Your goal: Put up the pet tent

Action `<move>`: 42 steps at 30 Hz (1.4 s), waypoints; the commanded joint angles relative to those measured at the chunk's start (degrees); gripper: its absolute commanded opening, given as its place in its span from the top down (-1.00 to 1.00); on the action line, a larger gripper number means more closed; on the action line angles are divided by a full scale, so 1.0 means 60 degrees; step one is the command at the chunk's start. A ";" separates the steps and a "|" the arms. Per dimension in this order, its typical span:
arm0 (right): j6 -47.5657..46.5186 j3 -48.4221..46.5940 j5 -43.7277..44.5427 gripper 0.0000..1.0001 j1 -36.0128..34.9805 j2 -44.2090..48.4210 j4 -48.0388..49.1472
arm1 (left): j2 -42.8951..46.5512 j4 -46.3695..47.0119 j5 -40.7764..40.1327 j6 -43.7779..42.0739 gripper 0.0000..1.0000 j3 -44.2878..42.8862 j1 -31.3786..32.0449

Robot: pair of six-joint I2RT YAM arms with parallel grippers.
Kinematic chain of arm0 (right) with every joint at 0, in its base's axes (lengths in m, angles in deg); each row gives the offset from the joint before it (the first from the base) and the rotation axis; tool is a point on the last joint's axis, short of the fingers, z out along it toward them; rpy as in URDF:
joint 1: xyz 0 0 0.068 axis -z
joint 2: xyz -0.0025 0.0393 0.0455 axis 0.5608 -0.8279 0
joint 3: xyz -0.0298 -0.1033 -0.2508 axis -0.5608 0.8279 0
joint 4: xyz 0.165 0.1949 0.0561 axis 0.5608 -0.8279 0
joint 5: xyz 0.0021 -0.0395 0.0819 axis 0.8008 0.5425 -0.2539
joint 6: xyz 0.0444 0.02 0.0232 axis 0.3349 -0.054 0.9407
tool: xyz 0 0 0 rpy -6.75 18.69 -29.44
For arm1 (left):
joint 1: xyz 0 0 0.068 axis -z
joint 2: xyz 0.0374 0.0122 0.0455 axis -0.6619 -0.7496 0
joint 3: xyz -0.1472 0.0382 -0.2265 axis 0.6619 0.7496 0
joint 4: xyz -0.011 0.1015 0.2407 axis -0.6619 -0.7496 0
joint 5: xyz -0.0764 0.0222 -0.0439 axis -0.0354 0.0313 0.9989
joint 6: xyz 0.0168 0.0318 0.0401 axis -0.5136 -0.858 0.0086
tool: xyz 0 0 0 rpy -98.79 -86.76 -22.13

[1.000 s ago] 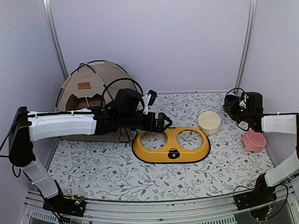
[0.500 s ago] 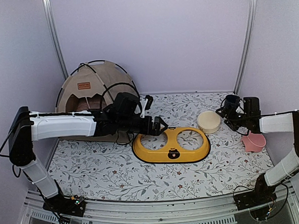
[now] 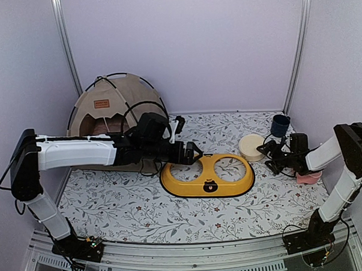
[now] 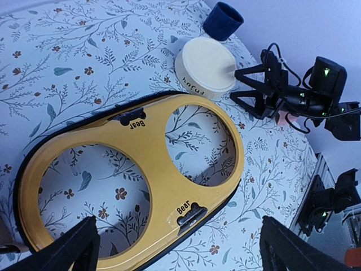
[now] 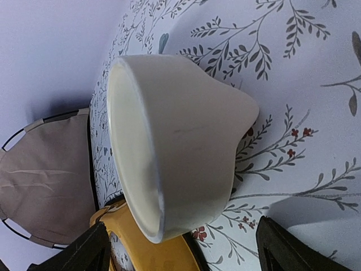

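We saw the tent [image 3: 117, 108] in the worktop's far-left corner, the left gripper [image 3: 192, 153] wide over the yellow stand [image 3: 208, 182], and the right gripper [image 3: 273, 159] wide beside the bowl [image 3: 253, 148].

Tan pet tent [image 3: 122, 96] at back left, yellow bowl stand [image 3: 207, 176] near the middle.

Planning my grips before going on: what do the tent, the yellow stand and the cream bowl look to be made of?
Tent: tan matte fabric with soft creases, stretched over thin black poles, probably flexible rod.
Yellow stand: probably plastic, smooth with a slight sheen and cleanly moulded holes.
Cream bowl: smooth, matte and thick-walled. It could be ceramic or plastic; the look leaves that open.
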 commanded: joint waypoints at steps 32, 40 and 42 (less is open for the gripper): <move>0.1234 -0.0485 -0.0470 0.46 -0.0031 -0.1018 0.4274 | 0.0583 0.0223 -0.0056 0.0202 -0.98 0.0323 -0.0142; -0.0388 -0.0977 -0.0231 0.76 -0.0202 0.0977 0.1984 | 0.0419 0.0120 -0.0233 0.0115 -0.99 0.0343 -0.0167; -0.1059 -0.1169 -0.0002 0.78 -0.0402 0.1545 0.0879 | 0.0418 0.0099 -0.0318 0.0107 -0.98 0.0426 -0.0193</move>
